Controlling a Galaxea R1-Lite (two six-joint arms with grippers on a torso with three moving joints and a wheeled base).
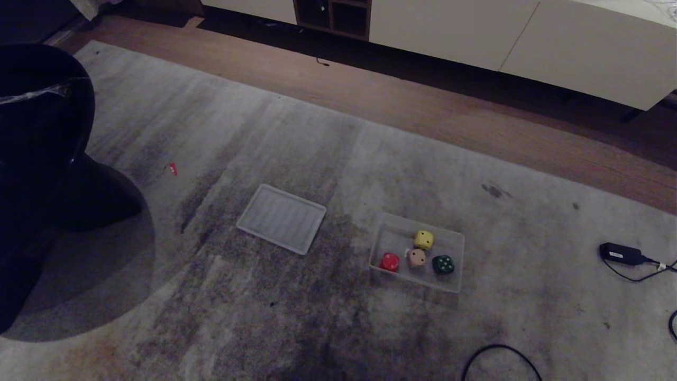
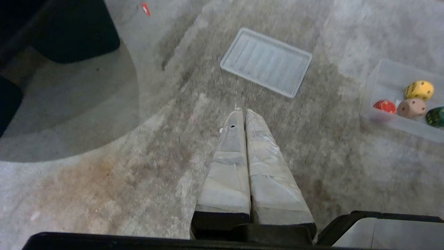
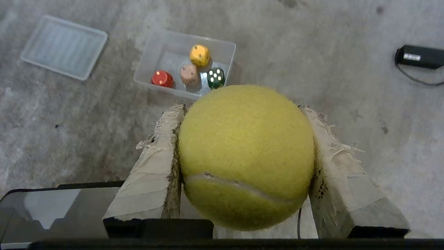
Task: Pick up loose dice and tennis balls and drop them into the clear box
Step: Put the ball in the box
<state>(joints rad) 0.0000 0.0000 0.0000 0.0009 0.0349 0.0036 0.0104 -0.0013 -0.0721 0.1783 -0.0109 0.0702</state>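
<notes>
My right gripper (image 3: pixel 242 108) is shut on a fuzzy yellow-green tennis ball (image 3: pixel 244 152), held above the grey carpet a little short of the clear box (image 3: pixel 156 45). The clear box (image 1: pixel 394 233) sits on the carpet right of centre. In it lie several dice: red (image 1: pixel 390 261), tan (image 1: pixel 417 257), yellow (image 1: pixel 423 239) and dark green (image 1: pixel 443 264). My left gripper (image 2: pixel 245 111) is shut and empty, hanging over bare carpet with the box (image 2: pixel 385 76) off to one side. Neither gripper shows in the head view.
A flat ribbed translucent panel (image 1: pixel 281 218) lies left of the box. A large dark round object (image 1: pixel 42 137) stands at the far left. A black power adapter (image 1: pixel 621 253) with its cord lies at the right, a cable loop (image 1: pixel 500 354) near the front. White cabinets (image 1: pixel 529 37) line the back.
</notes>
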